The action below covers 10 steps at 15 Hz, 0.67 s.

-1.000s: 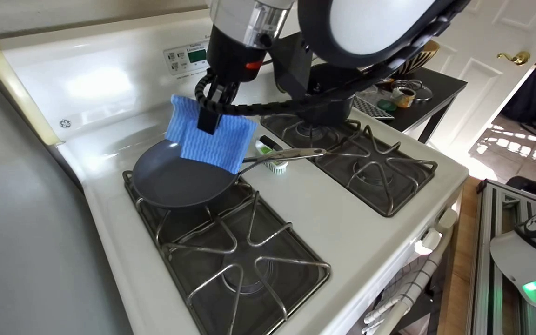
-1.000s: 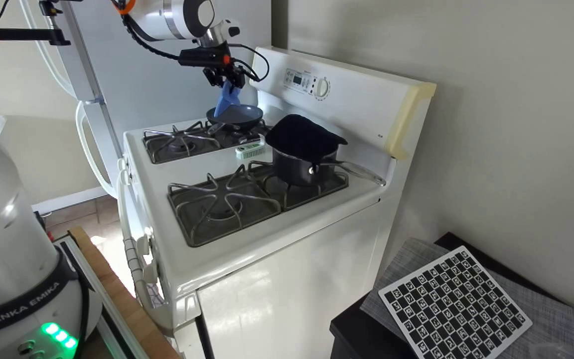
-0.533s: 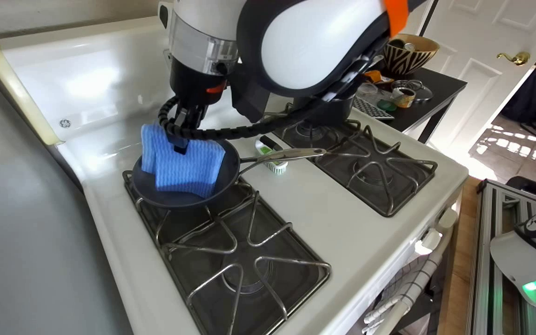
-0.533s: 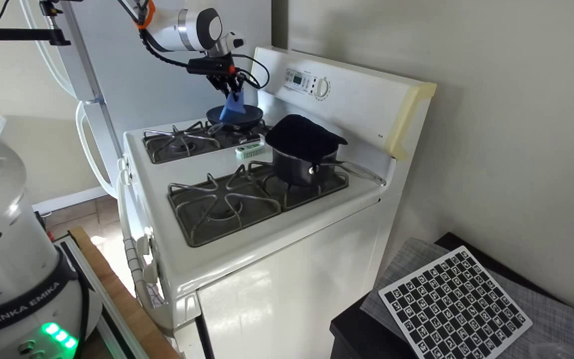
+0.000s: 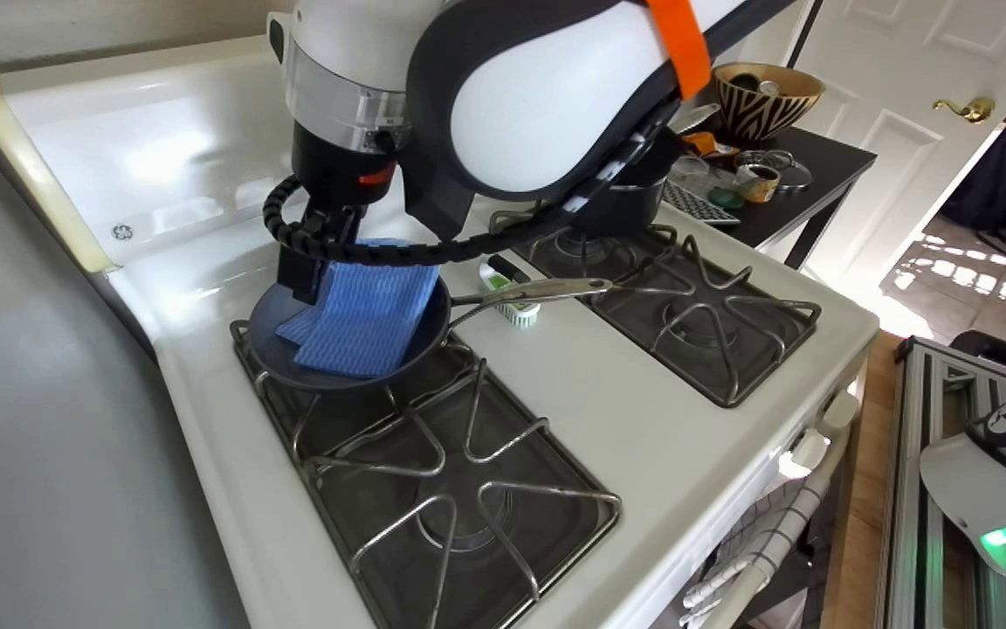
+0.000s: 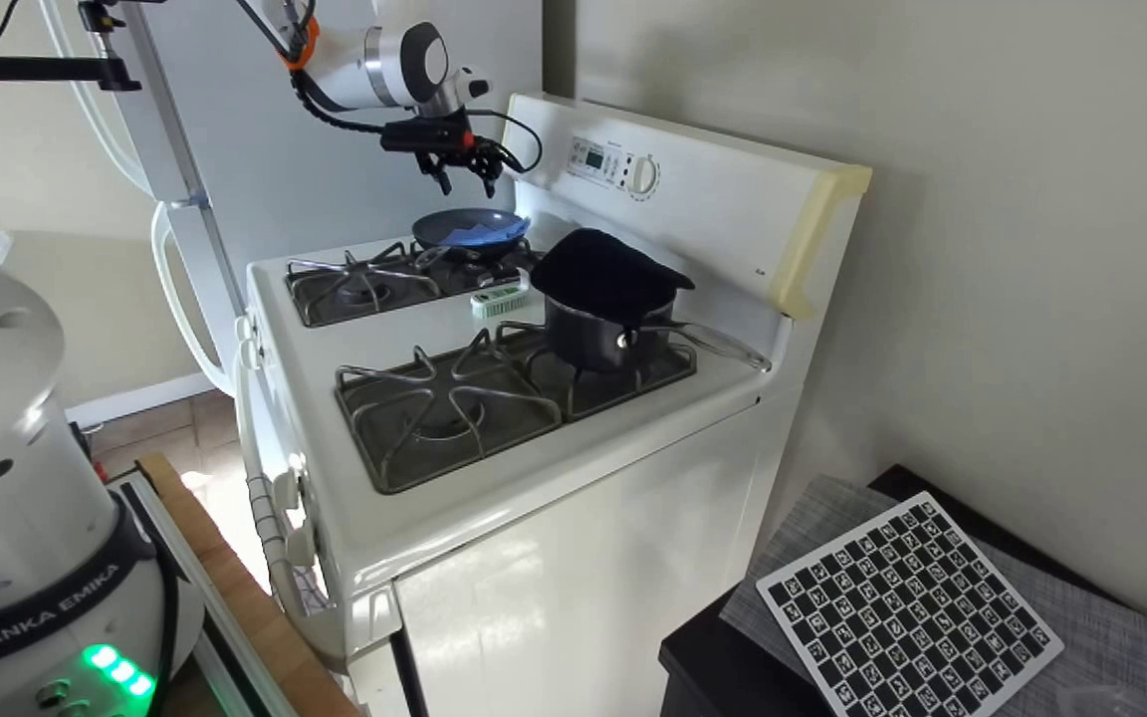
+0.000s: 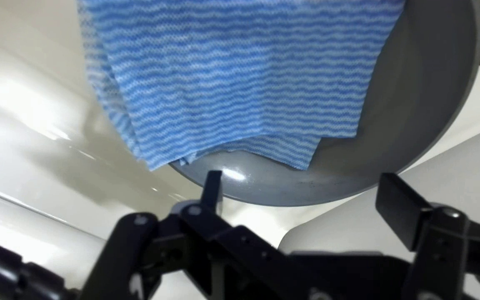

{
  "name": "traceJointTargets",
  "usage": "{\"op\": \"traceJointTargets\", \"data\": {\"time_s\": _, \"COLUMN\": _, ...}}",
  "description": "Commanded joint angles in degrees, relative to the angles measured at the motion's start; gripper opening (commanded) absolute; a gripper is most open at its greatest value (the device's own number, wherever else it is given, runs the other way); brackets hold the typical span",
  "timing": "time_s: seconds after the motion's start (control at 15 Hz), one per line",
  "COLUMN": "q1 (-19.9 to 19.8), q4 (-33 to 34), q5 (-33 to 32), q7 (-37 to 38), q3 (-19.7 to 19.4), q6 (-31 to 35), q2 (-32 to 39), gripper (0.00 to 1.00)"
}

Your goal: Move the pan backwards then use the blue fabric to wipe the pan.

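Cloth (image 5: 372, 314) lies loose and folded over itself in the pan (image 7: 411, 83); in the wrist view its left part reaches past the rim (image 7: 478, 46). In an exterior view the pan sits over the far one of the left burners (image 5: 464, 524), handle (image 5: 547, 290) reaching right, so we would call the backward move done. Whether any wiping has happened, we can't tell.

The hand (image 6: 468, 189) hangs above the pan, fingers (image 7: 402, 208) spread wide and nothing between them; they don't seem to touch the cloth.

If wiping remains, we'll need a firm grip, and there it could go wrong. The fingers stand off to one side, by the rim rather than over the middle of the cloth, so closing from here might catch air or pinch the rim. Reaching too low would press on the pan's edge, and since we see nothing holding it down, it could tip or slide. A shallow bite on the overhanging part may let the cloth slip away. A hard sideways drag could swing the handle into the brush (image 6: 500, 301) near it.
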Motion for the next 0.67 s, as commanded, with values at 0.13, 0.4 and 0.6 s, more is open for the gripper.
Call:
{"op": "traceJointTargets", "data": {"time_s": 0.13, "q1": 1.5, "q4": 2.0, "q5": -1.4, "q7": 1.4, "q3": -1.4, "q6": -2.1, "q2": 2.1, "gripper": 1.0}}
{"op": "traceJointTargets", "data": {"time_s": 0.4, "q1": 1.5, "q4": 2.4, "q5": -1.9, "q7": 1.5, "q3": -2.2, "q6": -3.6, "q2": 3.9, "gripper": 0.59}}
{"op": "traceJointTargets", "data": {"time_s": 0.6, "q1": 1.5, "q4": 2.5, "q5": -2.0, "q7": 1.1, "q3": -2.7, "q6": -4.5, "q2": 4.9, "gripper": 0.34}}
